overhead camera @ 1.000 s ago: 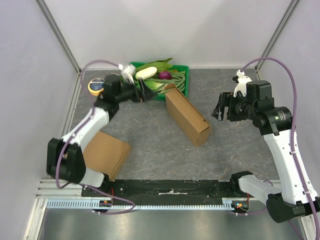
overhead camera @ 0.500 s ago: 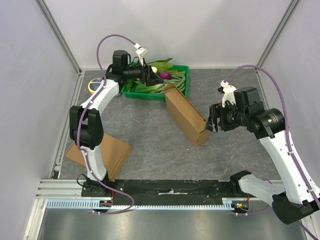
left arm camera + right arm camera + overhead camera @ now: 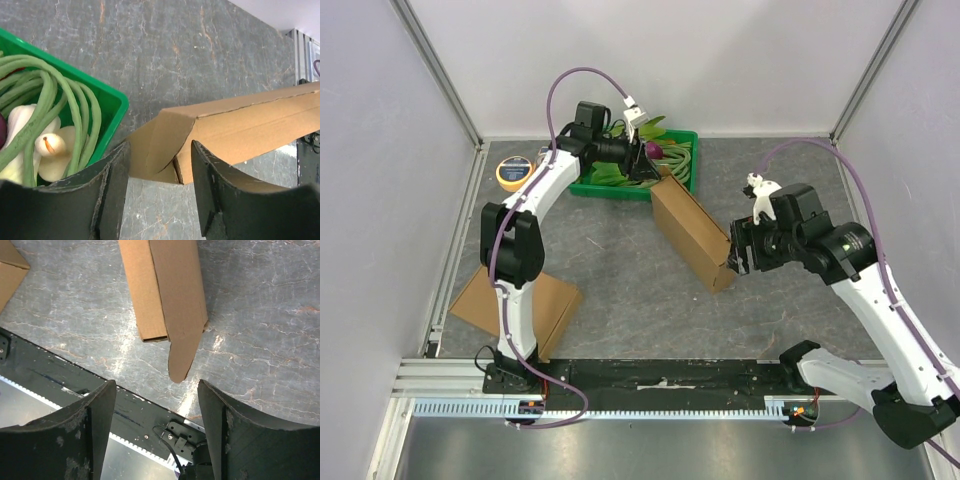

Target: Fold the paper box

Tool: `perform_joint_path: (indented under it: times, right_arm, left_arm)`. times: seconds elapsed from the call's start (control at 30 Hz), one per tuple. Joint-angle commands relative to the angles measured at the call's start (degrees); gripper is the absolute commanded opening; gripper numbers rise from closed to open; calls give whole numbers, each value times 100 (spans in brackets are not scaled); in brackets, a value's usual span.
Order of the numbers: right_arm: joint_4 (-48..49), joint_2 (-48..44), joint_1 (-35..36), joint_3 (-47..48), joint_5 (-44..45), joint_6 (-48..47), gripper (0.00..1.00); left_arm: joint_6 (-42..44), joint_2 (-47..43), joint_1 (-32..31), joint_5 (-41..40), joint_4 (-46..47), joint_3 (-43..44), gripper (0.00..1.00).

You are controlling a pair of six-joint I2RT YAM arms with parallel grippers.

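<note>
Two cardboard boxes: a long box (image 3: pixel 692 232) lies mid-counter and a flat box (image 3: pixel 520 305) at the near-left corner. One green tray (image 3: pixel 114 117) sits at the far edge. Left gripper (image 3: pixel 648 160) and right gripper (image 3: pixel 738 255) flank the long box's ends, jaws wide, empty.

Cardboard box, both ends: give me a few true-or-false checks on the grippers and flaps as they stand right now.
1. The left gripper is open at the cardboard box's end beside the green tray. True.
2. The right gripper is shut on a flap. False: it is open, and the flap is clear of both fingers.
3. That flap sticks out from the box end. True.
4. The box lies inside the tray. False: it lies on the table, beside it.
5. A flat cardboard piece lies near the left arm's base. True.
</note>
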Motion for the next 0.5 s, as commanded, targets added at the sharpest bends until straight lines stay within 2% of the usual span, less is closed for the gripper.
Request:
perform_joint_path:
  times: [0.0,0.1,0.23,0.27,0.3,0.43,0.47]
  right_arm:
    - [267,-23,202,-220,500,186,73]
    - [382,-23,369,-361,973,309,68]
    - [557,-40,475,-528,1458,354,60]
    - [593,-14,475,-546,1493,380,56]
    - [593,38,483,-546,1624,450,49]
    - [575,48,501,-564,1950,573,38]
    - [584,39,501,-581,1959,565,32]
  left_arm:
    - [586,-54,13,-67,-247,-95,58]
    - [480,-54,-75,-252,-98,-130,56]
    - [304,-194,-128,-481,192,-306,45]
    - [269,-230,-128,-507,236,-376,43]
    - [278,-265,-128,-533,245,-394,42]
    - [199,-458,-154,-569,403,-561,36]
    - [164,-485,-163,-551,421,-587,35]
